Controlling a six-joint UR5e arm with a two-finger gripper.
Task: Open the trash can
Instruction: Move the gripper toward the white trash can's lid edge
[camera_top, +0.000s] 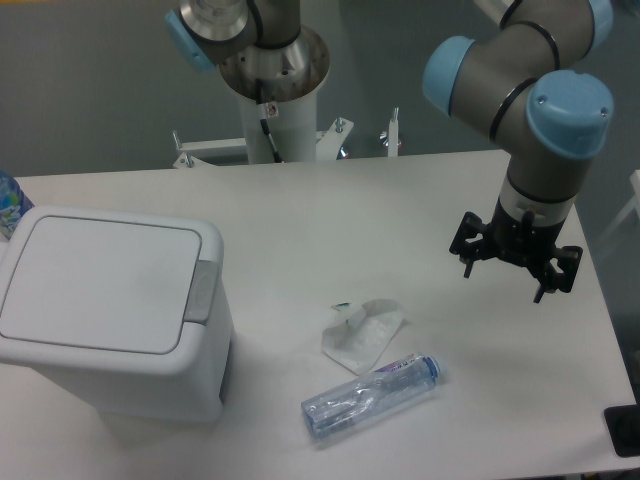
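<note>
The trash can (110, 300) is a large boxy white bin at the table's front left. Its flat white lid (95, 283) lies shut, with the grey push-button tab (203, 290) on the right rim. My gripper (505, 283) hangs over the right side of the table, far to the right of the bin and well apart from it. Its two black fingers point down, spread apart, with nothing between them.
A clear plastic bottle (370, 397) lies on its side at the front centre. A crumpled white wrapper (362, 330) lies just behind it. A blue-green object (8, 200) shows at the left edge behind the bin. A dark object (625, 430) sits at the front right corner.
</note>
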